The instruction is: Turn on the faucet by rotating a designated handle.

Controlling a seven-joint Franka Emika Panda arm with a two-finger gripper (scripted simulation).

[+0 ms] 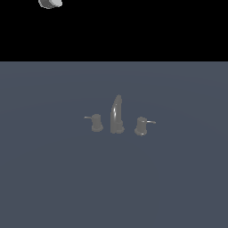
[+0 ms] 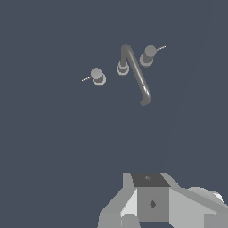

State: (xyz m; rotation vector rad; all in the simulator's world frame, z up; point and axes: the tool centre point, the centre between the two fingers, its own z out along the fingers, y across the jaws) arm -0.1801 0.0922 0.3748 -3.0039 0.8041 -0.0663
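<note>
The faucet (image 1: 116, 115) is a small grey three-piece set standing on the blue-grey floor, with a tall curved spout (image 2: 136, 73) in the middle. The handle (image 1: 96, 123) is the flat-topped knob on the exterior view's left, and its thin pale lever sticks out leftward. It also shows in the wrist view as the handle (image 2: 97, 75). The other knob (image 1: 141, 126) has a lever pointing the opposite way. My gripper (image 2: 151, 202) hangs far from the set, touching nothing; only its grey body shows, and the fingertips are cut off by the frame edge.
A pale grey piece of the arm (image 1: 50, 3) shows against the black background at the top of the exterior view. The blue-grey floor (image 1: 53, 178) stretches flat around the faucet on all sides.
</note>
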